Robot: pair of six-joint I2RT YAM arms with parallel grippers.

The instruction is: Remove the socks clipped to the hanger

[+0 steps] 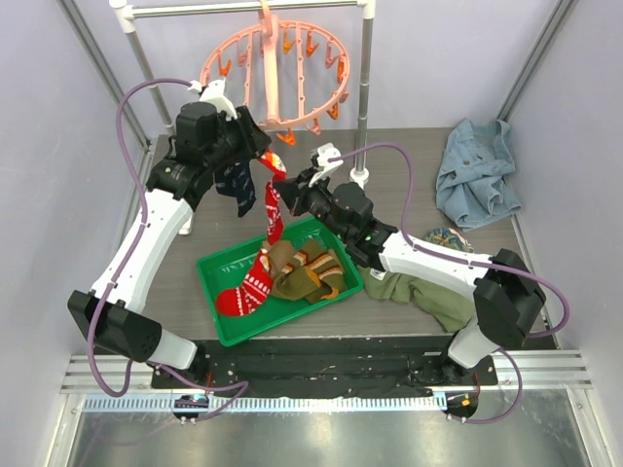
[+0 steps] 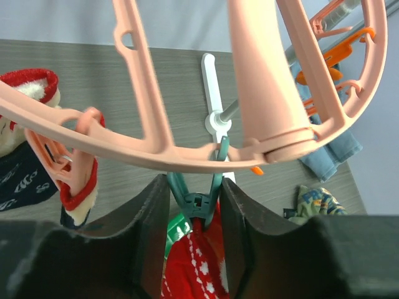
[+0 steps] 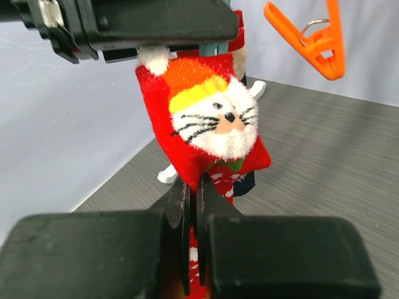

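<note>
Red sock (image 1: 274, 222) hangs with its long axis vertical. The cuff is up at a teal peg (image 2: 196, 200) on the near rim of the hanger (image 1: 270, 78), and the toe points down over the green tray (image 1: 219, 270) on the bench (image 1: 409, 185). Your left arm (image 1: 156, 229) reaches up and forward, wrist raised to the rim. Its jaws straddle the peg, fingers (image 2: 146, 230) pressed on both handles. Your right arm (image 1: 428, 255) stretches left across the tray, jaws clenched on the sock's mid-length, fingers (image 3: 182, 208) nearly meeting. A navy sock (image 1: 238, 185) hangs just beside. From above, the left wrist hides the peg. In the right wrist view you lose the sock's lower half behind the fingers. The left wrist view cuts off its toe.
</note>
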